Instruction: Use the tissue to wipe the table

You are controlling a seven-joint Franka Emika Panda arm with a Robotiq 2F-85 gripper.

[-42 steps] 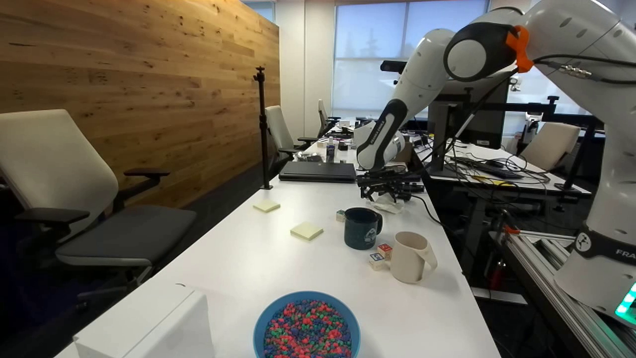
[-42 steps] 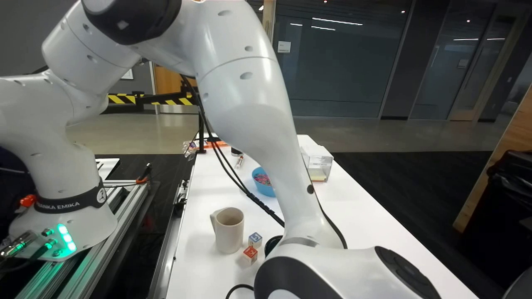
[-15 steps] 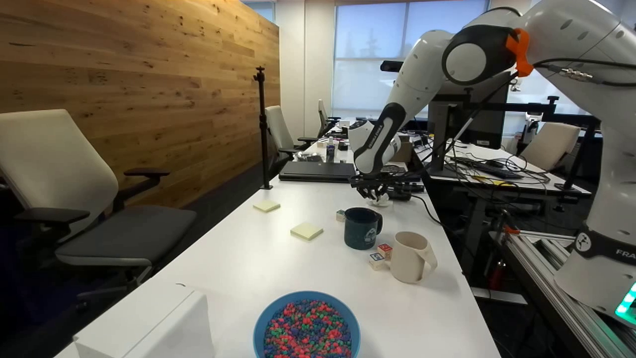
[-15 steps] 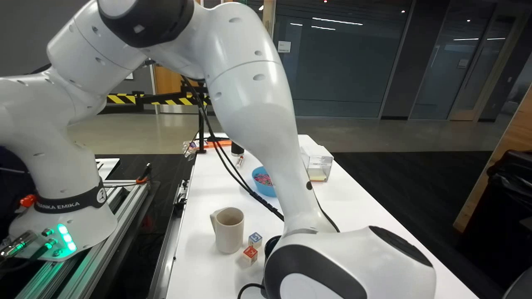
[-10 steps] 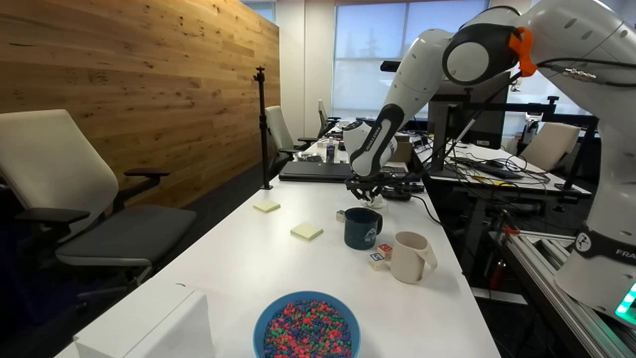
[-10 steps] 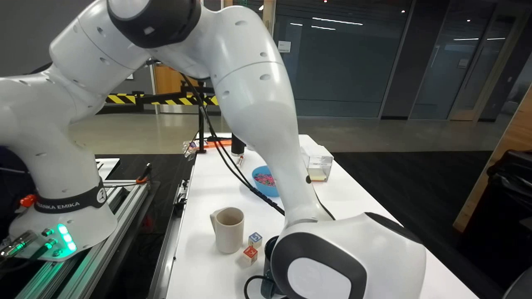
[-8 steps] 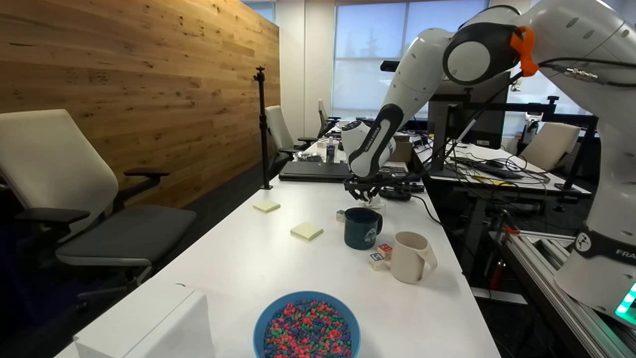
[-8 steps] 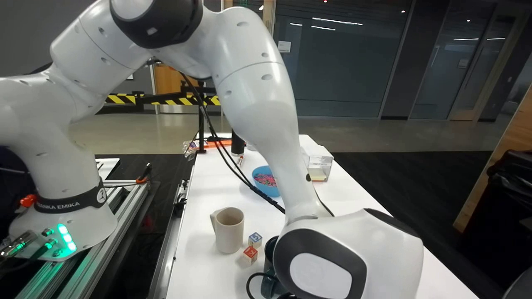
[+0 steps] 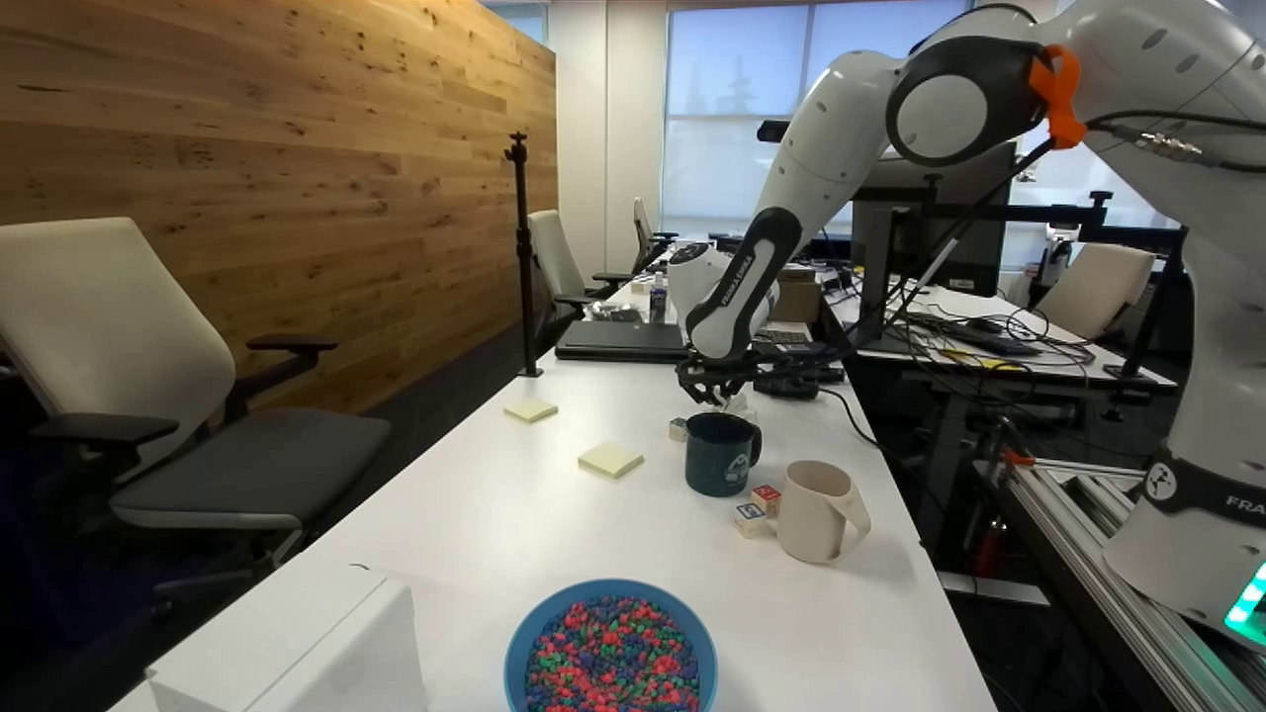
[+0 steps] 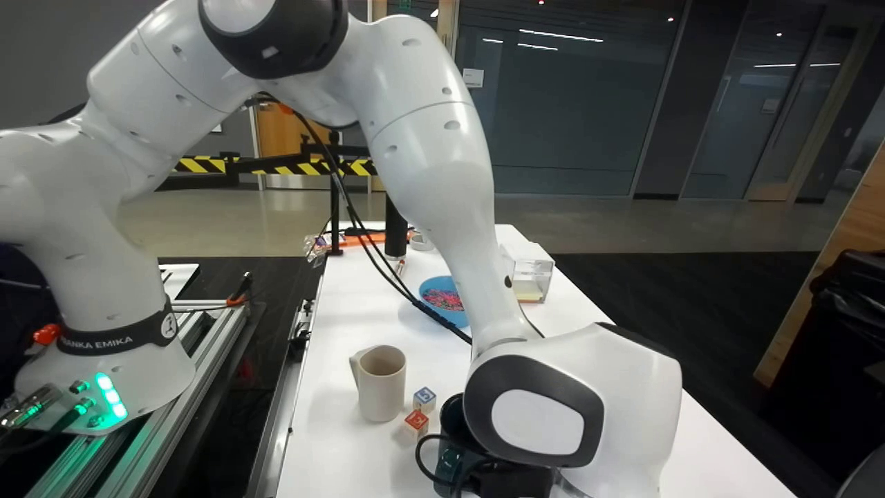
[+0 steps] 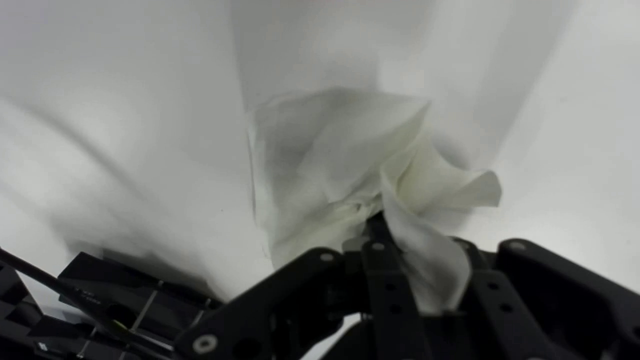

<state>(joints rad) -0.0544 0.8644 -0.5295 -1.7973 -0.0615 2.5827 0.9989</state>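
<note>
The white tissue (image 11: 325, 145) is crumpled and pinched in the gripper (image 11: 389, 224); one end folds up between the black fingers (image 11: 395, 310), while the rest spreads against the white table (image 11: 150, 165). In an exterior view the gripper (image 9: 722, 391) sits low over the table (image 9: 475, 534), just behind the dark green mug, and a bit of tissue (image 9: 740, 403) shows beneath it. The mug's rim hides part of the tissue there. From the opposite side, both fingers and tissue are out of view, below the picture's lower edge.
Close to the gripper stand the dark green mug (image 9: 718, 457) and a small block (image 9: 678, 428). Further along are letter blocks (image 9: 765, 498), a beige mug (image 9: 813, 519), sticky notes (image 9: 610, 460), a blue bowl (image 9: 517, 648) and a white box (image 9: 297, 633). Behind lies a black laptop (image 9: 623, 341).
With the tissue in its grasp, my gripper has slid along the table, leftward and closer to the dark green mug in an exterior view. It has closed on the tissue; the other objects have not moved.
</note>
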